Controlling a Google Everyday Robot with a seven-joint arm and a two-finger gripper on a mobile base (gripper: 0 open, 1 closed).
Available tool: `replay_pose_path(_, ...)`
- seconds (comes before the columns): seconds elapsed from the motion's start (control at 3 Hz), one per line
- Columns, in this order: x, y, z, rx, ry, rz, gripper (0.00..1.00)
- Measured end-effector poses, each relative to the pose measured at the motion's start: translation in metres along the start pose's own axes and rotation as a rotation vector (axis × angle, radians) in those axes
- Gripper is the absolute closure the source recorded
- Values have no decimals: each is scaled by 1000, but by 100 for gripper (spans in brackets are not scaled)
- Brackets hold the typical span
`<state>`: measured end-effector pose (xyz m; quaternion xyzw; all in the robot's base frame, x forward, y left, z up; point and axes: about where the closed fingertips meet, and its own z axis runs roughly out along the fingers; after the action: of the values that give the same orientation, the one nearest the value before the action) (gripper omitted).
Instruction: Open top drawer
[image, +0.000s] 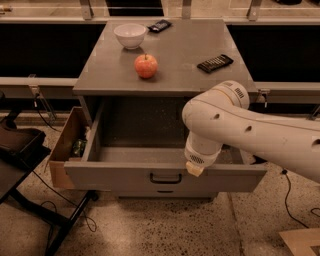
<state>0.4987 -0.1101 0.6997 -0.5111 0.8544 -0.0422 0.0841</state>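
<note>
Risk: overtravel past the stop, front sagging or dropping, likely with any further pull at this extension | Tool (194, 169): at top drawer (110, 175) front rim, right of handle (165, 178); opening and hold cannot tell | Position: extended far out under surface (190, 60) | Materials: matte grey panels, deep box interior, dark bar handle, smooth rounded white arm (260, 132)
</note>
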Motion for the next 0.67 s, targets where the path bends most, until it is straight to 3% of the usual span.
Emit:
replay_pose_path(0.33, 0, 0, 0, 0, 0, 0, 46)
replay_pose_path(0.67, 0, 0, 0, 0, 0, 0, 23)
